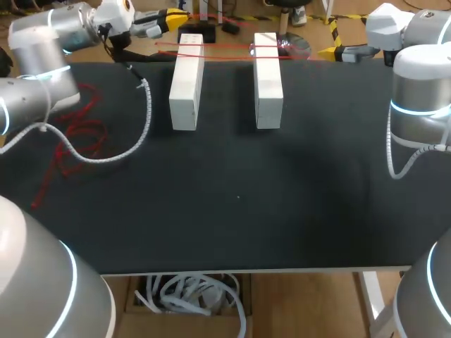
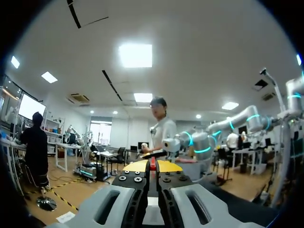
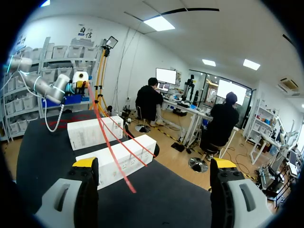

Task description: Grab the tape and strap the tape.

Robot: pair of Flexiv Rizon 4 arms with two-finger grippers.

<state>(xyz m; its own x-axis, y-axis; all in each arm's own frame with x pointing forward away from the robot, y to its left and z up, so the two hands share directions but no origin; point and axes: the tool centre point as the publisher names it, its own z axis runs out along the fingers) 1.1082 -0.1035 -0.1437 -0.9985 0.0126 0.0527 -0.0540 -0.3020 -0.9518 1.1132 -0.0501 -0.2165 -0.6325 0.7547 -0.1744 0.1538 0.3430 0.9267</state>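
Two white blocks (image 1: pixel 187 91) (image 1: pixel 268 88) stand side by side at the table's far edge. Thin red tape strands (image 1: pixel 225 49) stretch across their far ends. My left gripper (image 1: pixel 173 15) is beyond the far left block; in its wrist view the left gripper (image 2: pixel 152 166) is shut on a red tape end (image 2: pixel 152 163). My right gripper (image 1: pixel 331 51) is at the far right, past the right block. In the right wrist view, the right gripper (image 3: pixel 154 166) stands open with the red strands (image 3: pixel 114 152) running ahead of it over the blocks (image 3: pixel 118 159) (image 3: pixel 95 130) toward the left gripper (image 3: pixel 78 81).
A loose tangle of red tape (image 1: pixel 77 134) lies on the black table (image 1: pixel 239 204) at the left, under my left arm's white cable (image 1: pixel 134 141). A stool's round, glossy base stands on the floor beyond the right block.
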